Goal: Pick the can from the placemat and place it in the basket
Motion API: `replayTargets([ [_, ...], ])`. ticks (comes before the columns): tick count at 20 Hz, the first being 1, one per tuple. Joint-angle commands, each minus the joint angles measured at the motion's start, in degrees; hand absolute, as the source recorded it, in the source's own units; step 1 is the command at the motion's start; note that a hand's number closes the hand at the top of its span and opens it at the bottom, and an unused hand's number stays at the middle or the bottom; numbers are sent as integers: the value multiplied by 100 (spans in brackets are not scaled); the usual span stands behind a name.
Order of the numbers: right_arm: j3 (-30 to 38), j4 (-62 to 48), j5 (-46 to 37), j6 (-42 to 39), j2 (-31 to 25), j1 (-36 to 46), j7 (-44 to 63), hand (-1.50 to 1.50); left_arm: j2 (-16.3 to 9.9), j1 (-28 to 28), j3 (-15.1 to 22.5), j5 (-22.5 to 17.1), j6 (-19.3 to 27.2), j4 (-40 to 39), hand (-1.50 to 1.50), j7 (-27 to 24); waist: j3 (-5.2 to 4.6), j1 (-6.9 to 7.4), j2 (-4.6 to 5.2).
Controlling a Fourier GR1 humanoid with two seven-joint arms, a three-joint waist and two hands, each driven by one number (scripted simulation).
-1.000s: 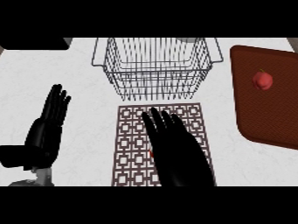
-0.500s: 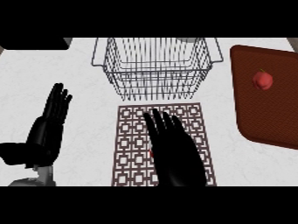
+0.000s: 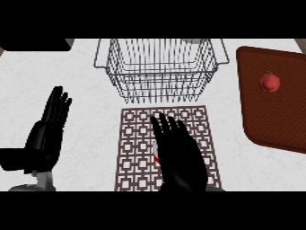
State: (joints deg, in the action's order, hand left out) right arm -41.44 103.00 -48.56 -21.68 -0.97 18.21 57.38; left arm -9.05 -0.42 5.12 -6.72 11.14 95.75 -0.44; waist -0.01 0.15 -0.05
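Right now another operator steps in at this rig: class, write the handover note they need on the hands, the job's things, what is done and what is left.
Right hand: open, fingers straight, flat over the placemat, pointing toward the basket.
Left hand: open, resting at the view's left on the bare counter.
Can: almost hidden under the right hand; only a sliver shows at the hand's left edge. Not gripped yet.
Done: right hand is over the can.
Left: close on the can, lift it, place it in the wire basket beyond the placemat.
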Motion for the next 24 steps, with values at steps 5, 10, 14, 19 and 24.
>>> replayTargets([
  [5, 267, -391, 75, -17, 94, 76, 167, -150, 252, -28, 127, 273, 90, 139, 0, 195, 1, -4, 1],
  [10, -376, -941, 437, 689, 94, 512, 680, -150, 226, 265, 118, 224, -178, 151, 0, -47, -1, 44, 6],
  [14, 165, -702, -128, 268, 95, -113, -164, -150, 308, -60, -68, 307, 6, 247, 0, 327, 1, -6, 2],
  [19, 176, -1071, -62, 551, 96, -50, -340, -150, 362, 241, -218, 291, -206, -77, 0, -298, 0, 3, 4],
  [24, 327, -1342, -353, 821, 96, -251, -783, -150, 333, -287, -379, 238, -298, -202, 0, 151, 1, -13, 5],
])
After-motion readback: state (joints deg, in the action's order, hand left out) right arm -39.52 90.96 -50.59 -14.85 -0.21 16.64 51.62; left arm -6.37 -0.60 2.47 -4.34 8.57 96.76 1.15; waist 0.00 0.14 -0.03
